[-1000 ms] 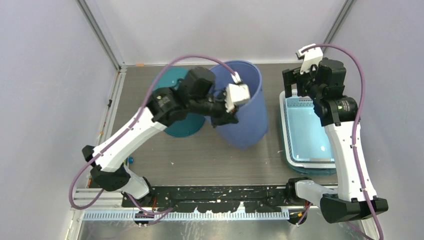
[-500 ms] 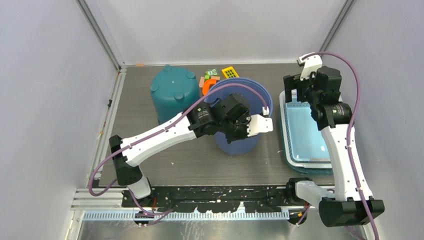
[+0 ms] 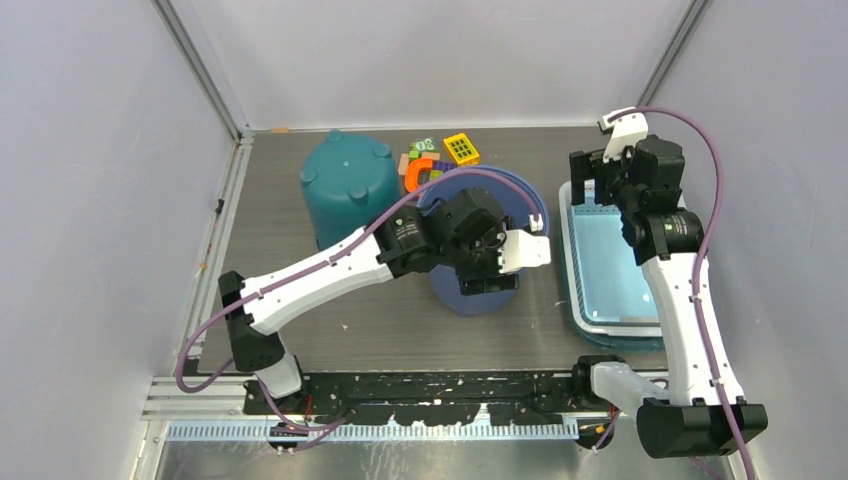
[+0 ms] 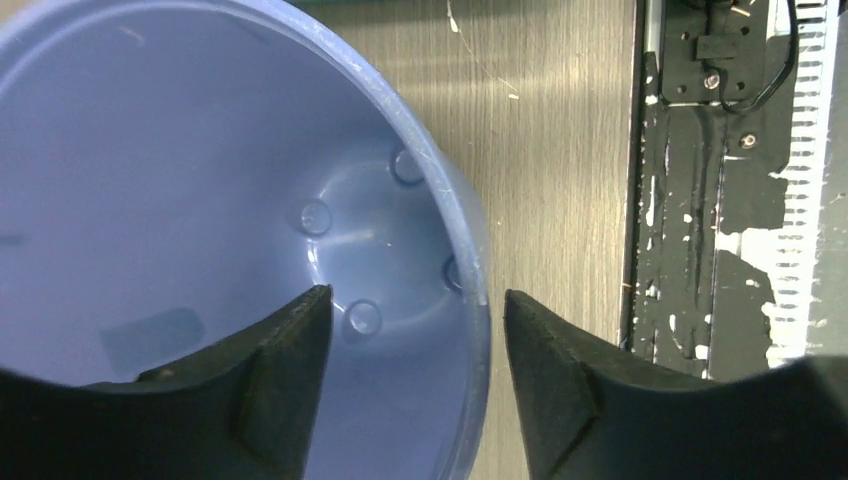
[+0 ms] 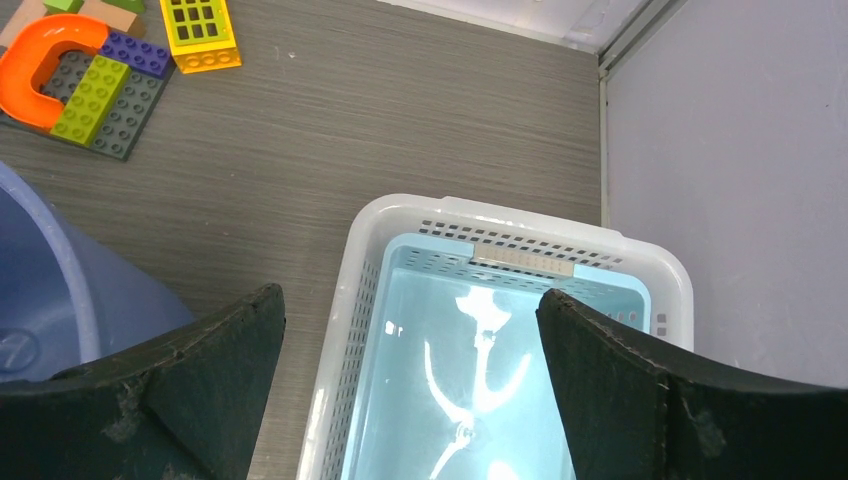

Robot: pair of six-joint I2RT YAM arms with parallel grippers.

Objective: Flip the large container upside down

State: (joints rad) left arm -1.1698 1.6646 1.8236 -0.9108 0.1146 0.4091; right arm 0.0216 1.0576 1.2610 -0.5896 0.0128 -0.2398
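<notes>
1. Note large blue container (image 3: 470, 300) standing at centre of table (image 3: 400, 320), mouth upward, not yet inverted.
2. See, in left wrist view, inside floor of container with four round dimples.
3. Find left claw (image 4: 410, 300) straddling near rim of container, spread partway and pinching nothing: one finger (image 4: 270, 380) inside, other finger outside, wall between, clear gap on inner side.
4. Cannot tell whether outer finger touches wall.
5. Find right claw (image 5: 408, 300) spread wide, holding nothing, hovering above far end of white perforated basket (image 5: 520, 215).
6. Note pale blue inner tray (image 5: 440, 400) in basket; place basket along right edge of table, just beside container.
7. Record teal bucket (image 3: 347, 190) upside down at rear left, feet up, near container but apart from it.
8. Log toy bricks on table behind container: orange arch (image 5: 35, 60), yellow grid brick (image 5: 203, 35), green and purple bricks on grey baseplate (image 5: 125, 115).
</notes>
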